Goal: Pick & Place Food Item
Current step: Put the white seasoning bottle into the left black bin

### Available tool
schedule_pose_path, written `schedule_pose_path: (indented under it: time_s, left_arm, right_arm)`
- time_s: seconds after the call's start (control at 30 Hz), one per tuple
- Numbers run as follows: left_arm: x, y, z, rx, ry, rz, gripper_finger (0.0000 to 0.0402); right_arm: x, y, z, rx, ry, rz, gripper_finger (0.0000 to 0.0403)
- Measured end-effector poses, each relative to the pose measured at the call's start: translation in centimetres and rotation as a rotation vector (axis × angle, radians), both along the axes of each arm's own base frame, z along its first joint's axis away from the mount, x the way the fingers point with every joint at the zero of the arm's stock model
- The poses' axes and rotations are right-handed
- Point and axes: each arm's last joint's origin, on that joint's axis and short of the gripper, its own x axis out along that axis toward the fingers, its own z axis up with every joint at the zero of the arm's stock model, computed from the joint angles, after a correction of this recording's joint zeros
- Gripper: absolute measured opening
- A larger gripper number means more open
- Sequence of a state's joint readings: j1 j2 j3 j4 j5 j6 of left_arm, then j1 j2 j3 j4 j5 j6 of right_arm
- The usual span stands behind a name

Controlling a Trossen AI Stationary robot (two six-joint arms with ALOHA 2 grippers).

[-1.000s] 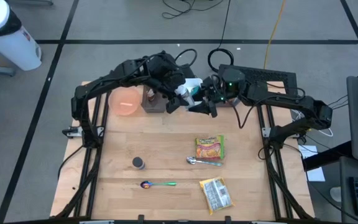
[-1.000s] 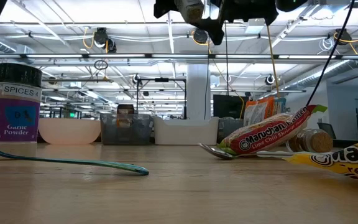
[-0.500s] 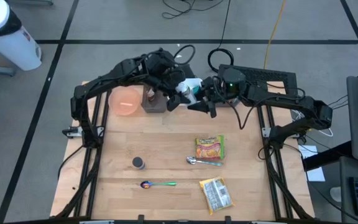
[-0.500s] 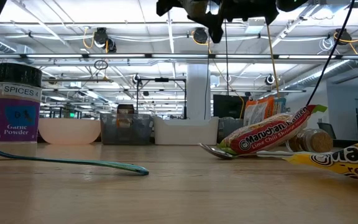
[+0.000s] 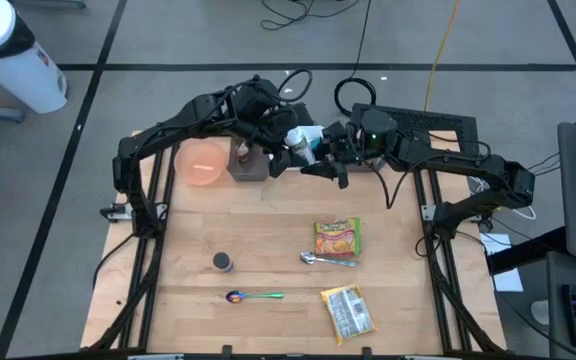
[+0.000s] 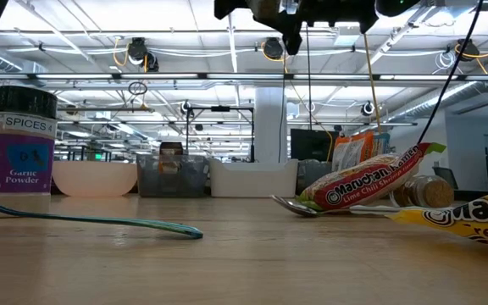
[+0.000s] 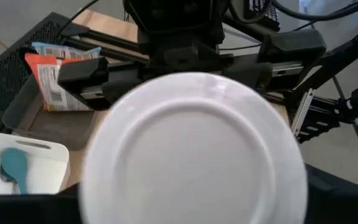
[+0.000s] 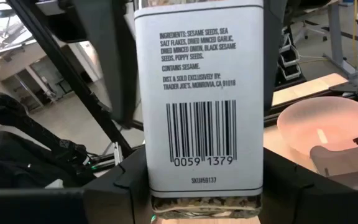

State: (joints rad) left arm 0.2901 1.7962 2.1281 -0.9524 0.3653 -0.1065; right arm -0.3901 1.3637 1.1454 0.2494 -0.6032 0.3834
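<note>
You have the wooden table (image 5: 268, 250) filling the middle of the high view, with both arms bent in over its upper edge so that they meet at upper centre. The left gripper (image 5: 280, 132) comes in from the upper left and the right gripper (image 5: 320, 152) from the upper right, nose to nose and raised clear of the surface. At upper left of the table sit a pink bowl (image 5: 201, 162) and, just beside it, a grey bin (image 5: 249, 166). Right of centre lies an orange noodle packet (image 5: 336, 238), and a second packet (image 5: 348, 310) lies at lower right, well apart from it. The task's item, a seasoning jar (image 8: 197, 106), is in the air between the two grippers. The right jaws pinch it at its lower end, barcode label facing that wrist camera. Its round white end (image 7: 194, 149) fills the left wrist view, but the left gripper is opening and does not grip it. A garlic powder bottle (image 5: 223, 262) stands lower left of centre. A metal spoon (image 5: 323, 260) appears to touch the orange packet's lower edge, and a teal-handled spoon (image 5: 256, 296) lies at bottom centre.
</note>
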Motion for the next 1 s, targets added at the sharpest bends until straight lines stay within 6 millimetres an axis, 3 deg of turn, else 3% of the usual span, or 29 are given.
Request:
schedule_pose_path:
  time_s: [0.23,0.43,0.7,0.8,1.0]
  left_arm:
    - [0.2,0.1,0.3,0.002,-0.035,0.007,0.0308]
    - [0.2,0.4,0.3,0.011,-0.042,0.012,0.0299]
    - [-1.7,1.8,1.9,0.026,-0.093,0.068,0.0278]
    - [-2.5,2.1,2.7,0.024,-0.124,0.091,0.028]
    - [-2.2,2.0,3.2,0.022,-0.186,0.094,0.0291]
  right_arm:
    - [0.0,-0.1,0.3,-0.017,-0.033,-0.031,0.0189]
    - [0.0,-0.1,0.5,-0.024,-0.05,-0.035,0.0189]
    - [0.0,-0.2,0.9,-0.032,-0.087,-0.061,0.0189]
    - [0.0,-0.2,1.1,-0.039,-0.113,-0.061,0.0189]
    - [-0.1,-0.2,2.2,-0.062,-0.219,-0.086,0.0189]
